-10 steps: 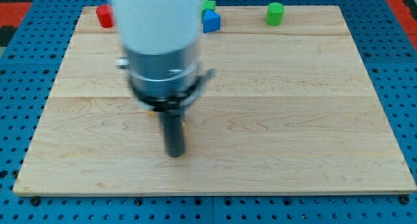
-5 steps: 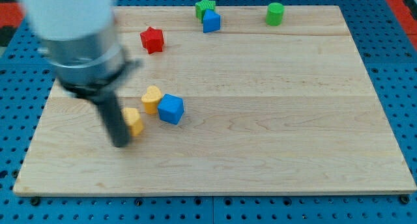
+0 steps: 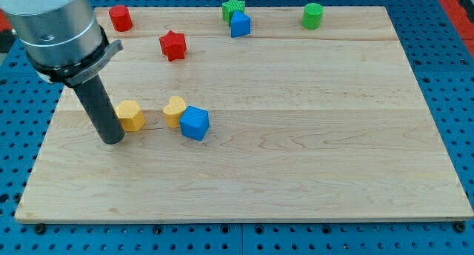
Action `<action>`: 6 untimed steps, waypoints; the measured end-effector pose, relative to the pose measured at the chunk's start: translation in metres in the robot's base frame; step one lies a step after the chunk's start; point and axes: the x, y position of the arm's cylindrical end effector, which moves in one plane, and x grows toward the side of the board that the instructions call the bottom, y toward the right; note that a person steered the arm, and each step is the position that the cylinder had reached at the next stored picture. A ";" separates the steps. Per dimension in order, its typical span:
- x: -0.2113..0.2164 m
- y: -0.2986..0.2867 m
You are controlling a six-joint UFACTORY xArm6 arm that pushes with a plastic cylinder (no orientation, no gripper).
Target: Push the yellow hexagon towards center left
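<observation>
Yellow hexagon [image 3: 131, 115]: sitting at the table's [image 3: 311, 173] centre left, where we are wanting it.
My tip [image 3: 112, 141]: touching its left side.
Claw: none fitted, rod only.

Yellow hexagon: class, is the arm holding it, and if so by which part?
Nothing is held. My tip only stands against the yellow hexagon, at its lower-left side in the view.

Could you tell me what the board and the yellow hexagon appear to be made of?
The board looks like pale wood with a smooth finish: lengthwise grain and plank seams show. The yellow hexagon, just right of my tip, seems to be painted wood or plastic; its even, matte colour leaves that open.
</observation>
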 end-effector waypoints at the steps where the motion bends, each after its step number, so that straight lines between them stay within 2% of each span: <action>1: 0.006 0.046; 2: -0.008 0.093; 3: -0.037 0.047; 4: -0.046 -0.017; 6: -0.060 0.013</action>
